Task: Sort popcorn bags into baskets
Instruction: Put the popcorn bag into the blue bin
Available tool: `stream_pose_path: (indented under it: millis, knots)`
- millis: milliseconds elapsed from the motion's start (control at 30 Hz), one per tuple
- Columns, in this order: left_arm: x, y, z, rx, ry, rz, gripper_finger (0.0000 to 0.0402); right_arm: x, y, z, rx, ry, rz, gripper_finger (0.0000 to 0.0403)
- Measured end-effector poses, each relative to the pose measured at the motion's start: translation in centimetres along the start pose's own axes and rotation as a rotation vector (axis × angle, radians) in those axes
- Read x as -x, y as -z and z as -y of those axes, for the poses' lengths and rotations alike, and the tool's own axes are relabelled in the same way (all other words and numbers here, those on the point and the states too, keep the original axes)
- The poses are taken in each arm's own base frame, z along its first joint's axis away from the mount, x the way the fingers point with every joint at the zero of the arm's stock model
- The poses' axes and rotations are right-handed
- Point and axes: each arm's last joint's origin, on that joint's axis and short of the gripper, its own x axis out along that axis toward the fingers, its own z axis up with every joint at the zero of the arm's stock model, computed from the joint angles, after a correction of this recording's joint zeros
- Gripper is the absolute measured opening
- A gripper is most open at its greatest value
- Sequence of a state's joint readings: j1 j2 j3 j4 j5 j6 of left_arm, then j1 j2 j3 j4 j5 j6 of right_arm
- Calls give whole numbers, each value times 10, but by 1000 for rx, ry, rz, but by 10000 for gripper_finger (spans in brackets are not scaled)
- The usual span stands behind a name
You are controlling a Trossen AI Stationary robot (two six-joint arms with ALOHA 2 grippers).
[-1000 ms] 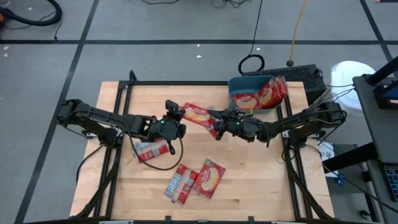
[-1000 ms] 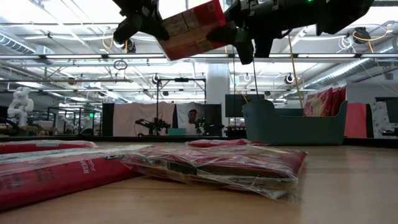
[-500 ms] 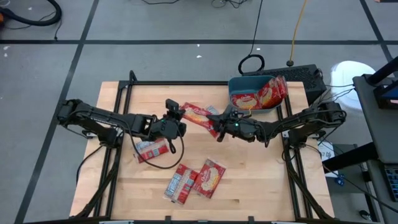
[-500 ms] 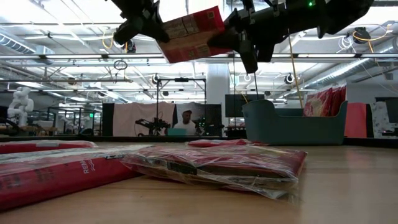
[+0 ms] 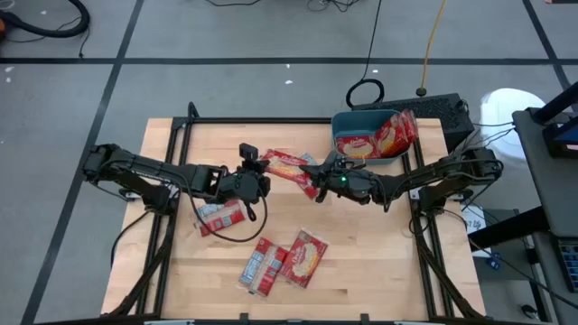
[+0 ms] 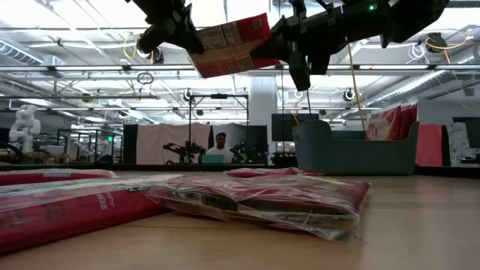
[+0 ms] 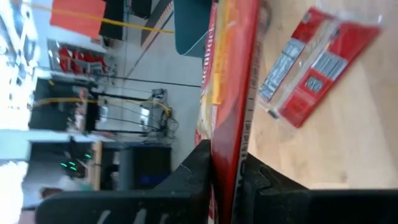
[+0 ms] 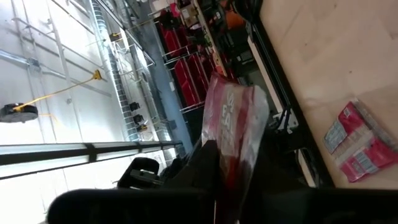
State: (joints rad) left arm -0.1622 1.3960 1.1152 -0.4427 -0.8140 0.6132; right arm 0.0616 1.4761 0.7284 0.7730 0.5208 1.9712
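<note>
One red popcorn bag (image 5: 287, 169) hangs in the air over the table's middle, between my two grippers. My left gripper (image 5: 262, 172) is shut on its left end and my right gripper (image 5: 316, 184) on its right end. In the low view the bag (image 6: 229, 46) shows high above the tabletop, tilted. The teal basket (image 5: 346, 121) stands at the far right with several bags (image 5: 384, 137) in it. Four more bags lie flat on the wood: one (image 5: 221, 217) under the left arm, two (image 5: 263, 267) (image 5: 304, 257) near the front, one beneath the held bag. My left gripper pinches the bag's left end (image 7: 229, 163) between its two fingers, coming from the table's left and slanting a little down. The bag shows edge-on between them and is lifted clear of the table. My right gripper pinches the bag's right end (image 8: 231, 163) between its two fingers, coming level from the table's right. The bag stretches away from the fingers toward the other arm, clear of the table.
A black frame (image 5: 177, 144) runs along the table's left, far and right edges. A black box (image 5: 442, 113) and cables (image 5: 365, 92) lie behind the basket. Bare wood (image 5: 361, 262) lies at the front right. A person shows in the room beyond the table in the low view.
My right gripper has shut on the bag's right end; its fingers stood apart around that end a second ago. Both hands have stayed in place. The bag, still held up by my left gripper, has turned a little in the air.
</note>
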Motion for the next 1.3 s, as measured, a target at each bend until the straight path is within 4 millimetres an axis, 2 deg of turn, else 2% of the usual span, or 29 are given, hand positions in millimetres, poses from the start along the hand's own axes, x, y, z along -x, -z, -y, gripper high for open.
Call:
stream_pose_path:
  millis: [133,333,467,600,767,1067,1300]
  knots:
    - [1,-1,1,144,28,23,78,-1,-2,-2,39,-10,6,17]
    - [5,-2,2,376,15,23,182,-4,-5,-8,84,-59,13,16]
    - [12,2,3,518,-32,-24,245,-1,-8,-22,128,-103,21,16]
    - [22,12,-2,707,-41,-45,275,10,-12,-46,206,-159,36,16]
    - [34,22,-13,891,13,-40,267,32,-22,-80,318,-198,89,15]
    - [24,27,-21,1001,277,-39,211,83,-48,-135,485,-234,210,15]
    - [13,34,-29,1033,308,-58,169,111,-55,-188,660,-100,295,15]
